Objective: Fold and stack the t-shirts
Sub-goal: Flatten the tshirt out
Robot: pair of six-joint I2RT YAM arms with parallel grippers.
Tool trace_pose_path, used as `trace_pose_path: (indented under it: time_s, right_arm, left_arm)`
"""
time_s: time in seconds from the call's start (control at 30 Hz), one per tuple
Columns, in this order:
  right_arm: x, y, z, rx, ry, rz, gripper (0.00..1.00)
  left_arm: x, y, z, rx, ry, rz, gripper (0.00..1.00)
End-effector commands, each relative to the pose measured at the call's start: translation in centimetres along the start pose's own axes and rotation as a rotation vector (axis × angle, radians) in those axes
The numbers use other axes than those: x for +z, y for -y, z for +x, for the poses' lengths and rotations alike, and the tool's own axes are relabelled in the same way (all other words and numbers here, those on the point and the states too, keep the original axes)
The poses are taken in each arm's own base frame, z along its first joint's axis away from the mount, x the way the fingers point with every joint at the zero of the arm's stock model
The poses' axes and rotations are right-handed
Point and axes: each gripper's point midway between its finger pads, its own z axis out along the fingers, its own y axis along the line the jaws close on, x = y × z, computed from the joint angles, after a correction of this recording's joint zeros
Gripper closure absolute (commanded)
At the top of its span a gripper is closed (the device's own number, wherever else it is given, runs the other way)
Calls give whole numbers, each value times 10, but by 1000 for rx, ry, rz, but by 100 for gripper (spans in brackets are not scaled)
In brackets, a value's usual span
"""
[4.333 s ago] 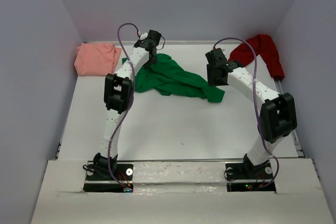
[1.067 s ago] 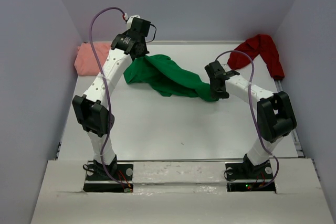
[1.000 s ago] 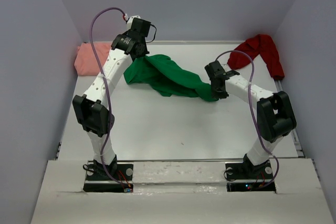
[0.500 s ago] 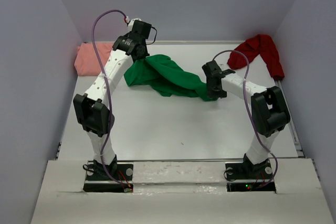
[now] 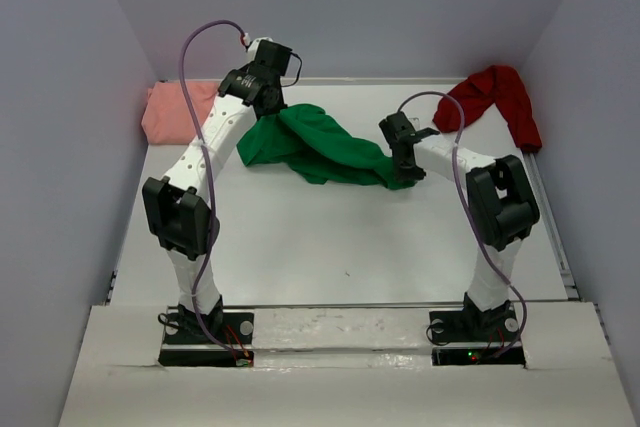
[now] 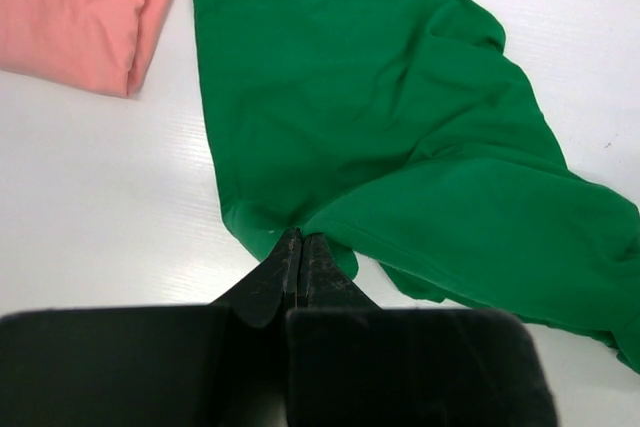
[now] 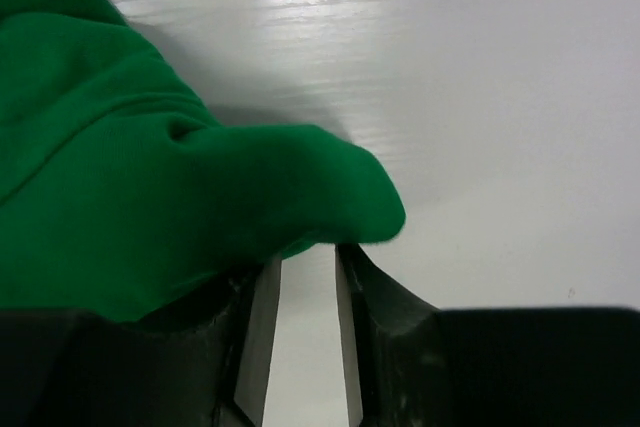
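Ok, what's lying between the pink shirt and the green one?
Nothing: only a strip of bare white table separates the salmon-pink t-shirt from the green t-shirt. The left wrist view shows it.

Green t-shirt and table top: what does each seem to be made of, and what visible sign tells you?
The green t-shirt looks like soft matte knit cloth, perhaps cotton: it creases and drapes. The table top seems a smooth white board, laminate or plastic, slightly glossy: streaky glare.

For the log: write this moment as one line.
left hand: shut on green shirt | right hand: parted at its corner | pink shirt: back left | red shirt: back right
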Motion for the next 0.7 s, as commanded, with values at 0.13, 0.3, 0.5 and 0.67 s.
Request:
trace_pose_path:
  time_s: [0.13, 0.3, 0.5, 0.67]
  right_arm:
    - [9, -20, -45, 6, 85, -38, 84]
    - [-1, -21, -68, -9, 129, -47, 100]
    - [-37, -15, -102, 3, 212, -71, 100]
    - [-75, -2, -128, 11, 302, -81, 100]
  left_arm:
    - [-1, 4, 2, 25, 12, 7, 100]
    - [-2, 6, 5, 30, 11, 8, 100]
    - [-1, 7, 9, 36, 6, 8, 100]
    - [-1, 9, 8, 35, 8, 13, 100]
